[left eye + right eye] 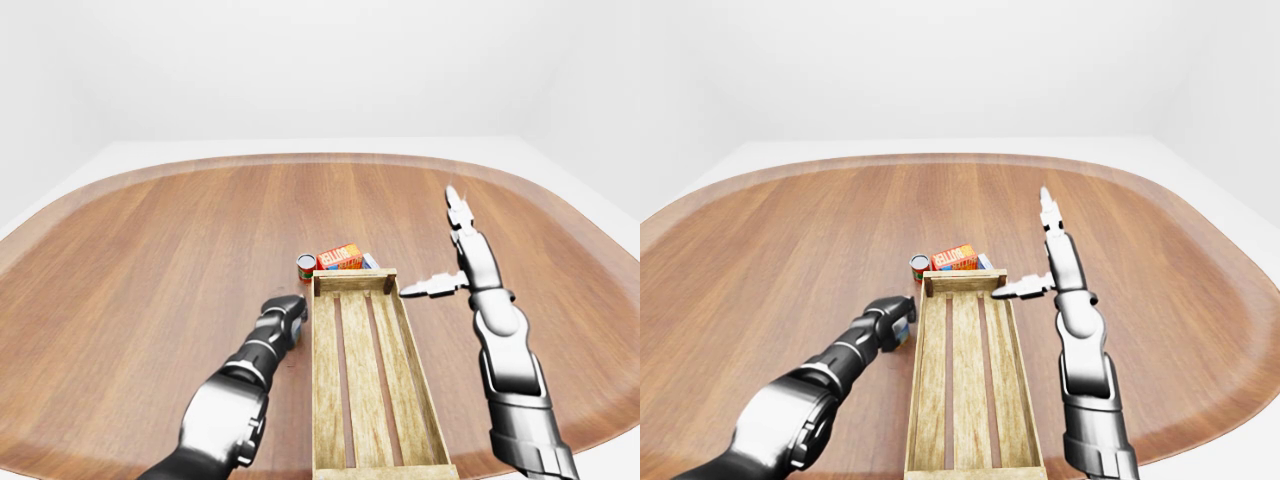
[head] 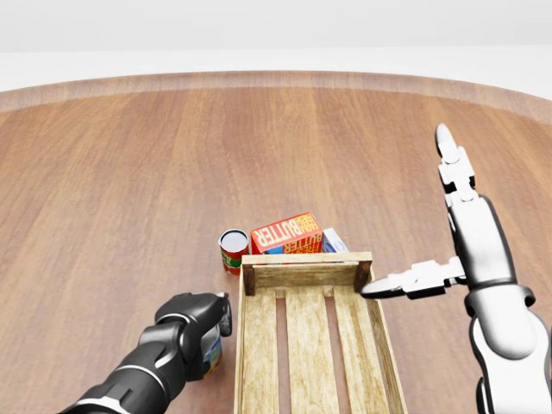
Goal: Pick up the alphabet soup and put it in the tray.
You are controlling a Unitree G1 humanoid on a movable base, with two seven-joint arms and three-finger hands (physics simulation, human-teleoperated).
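I am looking across a broad, rounded wooden counter (image 1: 180, 250), its grain running far away from me, with plain white walls (image 1: 300, 70) glowing evenly behind.

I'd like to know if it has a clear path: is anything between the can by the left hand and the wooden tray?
Nothing visible. The left hand wraps the soup can right beside the tray's left wall; only that wall needs lifting over. The red can and butter box sit beyond the tray's top end.
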